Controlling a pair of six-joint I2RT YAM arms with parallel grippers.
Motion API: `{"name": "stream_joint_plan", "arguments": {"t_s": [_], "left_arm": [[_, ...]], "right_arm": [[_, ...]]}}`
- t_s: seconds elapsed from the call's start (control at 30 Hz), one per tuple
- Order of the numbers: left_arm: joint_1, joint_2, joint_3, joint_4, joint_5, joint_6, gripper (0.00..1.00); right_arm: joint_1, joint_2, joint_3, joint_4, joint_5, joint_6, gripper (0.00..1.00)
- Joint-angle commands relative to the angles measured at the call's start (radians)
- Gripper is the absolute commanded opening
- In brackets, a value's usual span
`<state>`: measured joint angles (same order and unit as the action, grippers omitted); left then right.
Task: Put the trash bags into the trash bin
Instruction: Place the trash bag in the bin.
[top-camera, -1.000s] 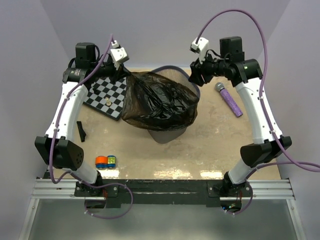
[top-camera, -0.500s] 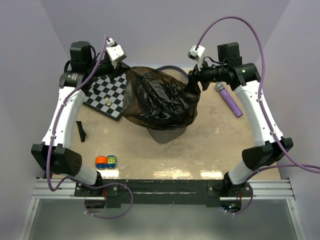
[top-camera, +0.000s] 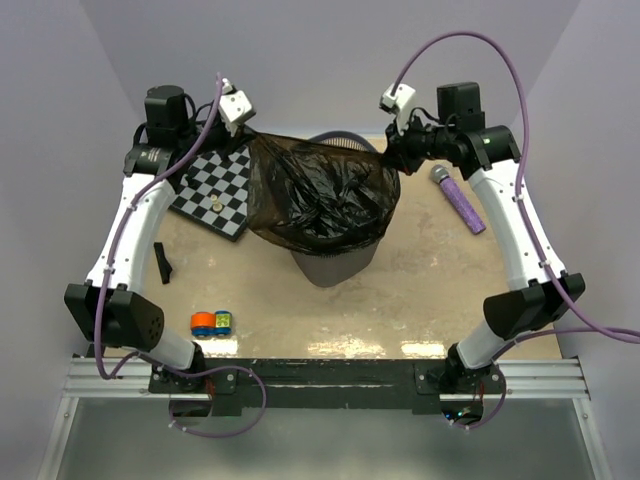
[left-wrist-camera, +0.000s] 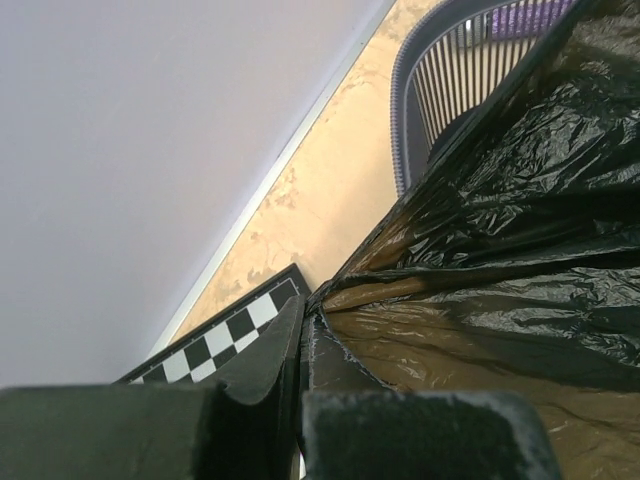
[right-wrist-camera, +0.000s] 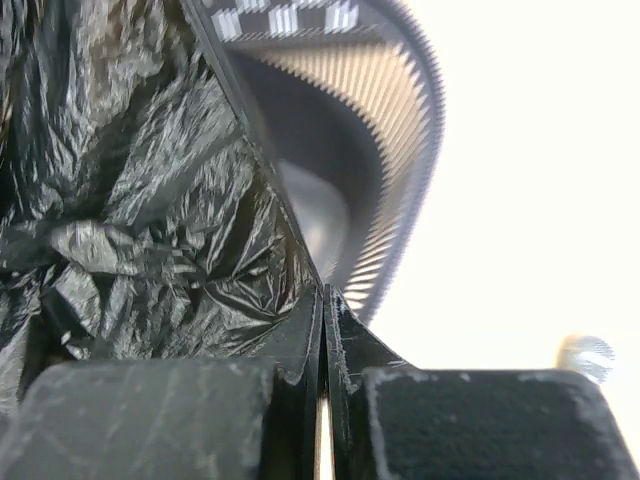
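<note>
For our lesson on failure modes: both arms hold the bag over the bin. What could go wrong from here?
1. The bag drapes over the near side of the bin, so releasing may drop it outside.
2. The left tool and right tool pinch only thin edges; the film could slip or tear.

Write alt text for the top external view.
A black trash bag hangs stretched between the two arms' shut jaws, over a grey wire bin. A checkerboard lies left of it, a purple microphone right.
</note>
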<state>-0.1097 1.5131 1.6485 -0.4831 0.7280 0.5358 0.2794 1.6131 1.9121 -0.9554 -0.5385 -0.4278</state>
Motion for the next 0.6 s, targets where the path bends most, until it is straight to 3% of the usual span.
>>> {"name": "stream_joint_plan", "arguments": {"t_s": [0.0,0.57], "left_arm": [[0.005,0.035,0.036,0.070,-0.102,0.026,0.00],[-0.004,0.176,0.102,0.130,-0.157,-0.040,0.00]], "right_arm": [[-0.035,-0.012,0.077,0.070,0.084,0.017,0.00],[-0.138,-0.001,-0.028,0.061,0.204,0.027,0.00]]}}
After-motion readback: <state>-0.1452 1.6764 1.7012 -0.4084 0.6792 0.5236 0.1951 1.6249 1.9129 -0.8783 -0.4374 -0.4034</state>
